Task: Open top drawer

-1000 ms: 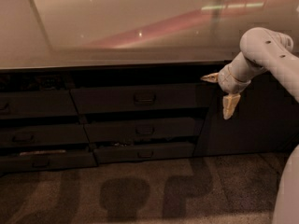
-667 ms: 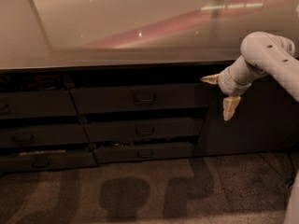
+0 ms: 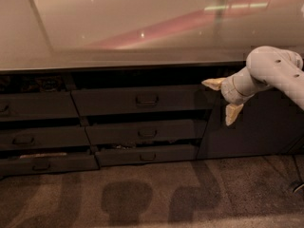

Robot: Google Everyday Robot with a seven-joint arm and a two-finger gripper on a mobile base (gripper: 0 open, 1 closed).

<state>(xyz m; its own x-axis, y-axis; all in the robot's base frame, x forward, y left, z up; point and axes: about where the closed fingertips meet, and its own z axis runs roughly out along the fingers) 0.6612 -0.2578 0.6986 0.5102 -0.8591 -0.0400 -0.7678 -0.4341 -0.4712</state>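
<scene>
The top drawer (image 3: 114, 102) is the wide dark grey front in the middle column, just under the countertop. It has a small black loop handle (image 3: 147, 99) at its centre, and its front sits in line with the fronts around it. My gripper (image 3: 222, 99) hangs to the right of the drawer's right end, at about handle height, some way right of the handle. Its two pale fingers (image 3: 232, 114) are spread wide with nothing between them, and it touches nothing. The white arm (image 3: 270, 72) comes in from the right edge.
Two narrower drawer fronts (image 3: 147, 133) lie below the top drawer, and more drawers (image 3: 38, 106) stand in the left column. A plain dark cabinet panel (image 3: 256, 132) is behind and below the gripper. A glossy countertop (image 3: 142, 32) runs above. Carpeted floor (image 3: 142, 194) lies in front.
The gripper has hardly moved, but the arm has sunk and tilted it a little. A white part of my body at the bottom right has slid out of view.
</scene>
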